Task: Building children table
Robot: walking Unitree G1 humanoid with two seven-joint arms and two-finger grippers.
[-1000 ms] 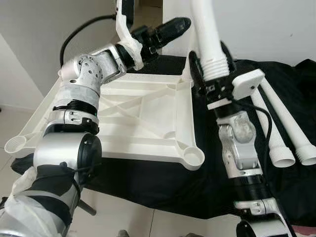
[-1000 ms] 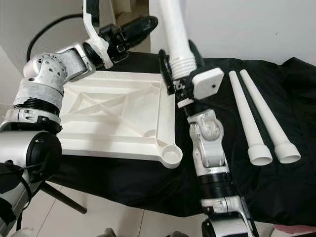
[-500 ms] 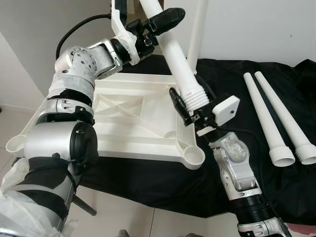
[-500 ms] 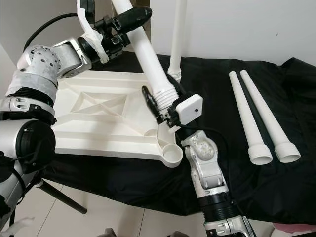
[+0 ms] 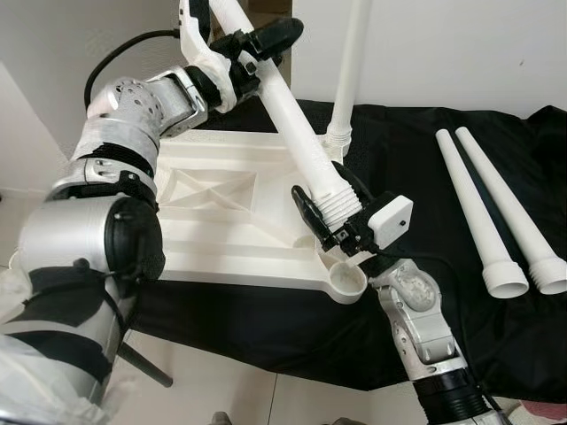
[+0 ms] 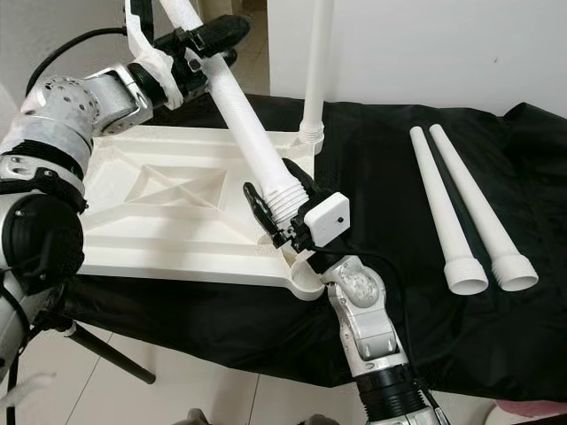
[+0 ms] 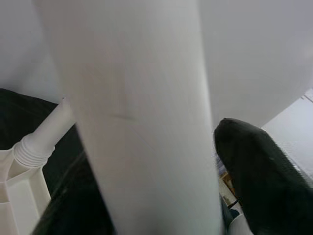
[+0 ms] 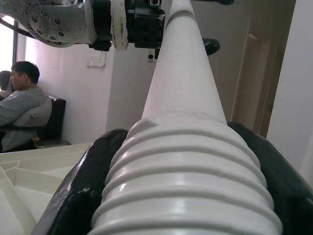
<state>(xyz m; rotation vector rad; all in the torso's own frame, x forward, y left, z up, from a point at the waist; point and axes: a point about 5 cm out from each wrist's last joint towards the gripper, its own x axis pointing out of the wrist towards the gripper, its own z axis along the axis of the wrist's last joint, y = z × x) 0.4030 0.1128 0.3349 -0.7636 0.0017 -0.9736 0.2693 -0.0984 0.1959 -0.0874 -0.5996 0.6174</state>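
While tilted across frame centre above the white tabletop [image 5: 221,212], 1 table leg [image 5: 297,133] is clamped at its threaded end by the right gripper [image 5: 330,220], upper end by the left gripper [image 5: 252,49]; 2 spare legs [image 5: 496,212] lie right.

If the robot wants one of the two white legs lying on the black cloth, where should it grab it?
Probably the middle of the nearer spare leg, coming straight down from above. It lies flat on the black cloth and tapers from a wide open end to a thin tip, so mid-shaft looks slim enough for the fingers. Its twin lies close beside it, so the fingers would have to slip into the narrow gap between them.
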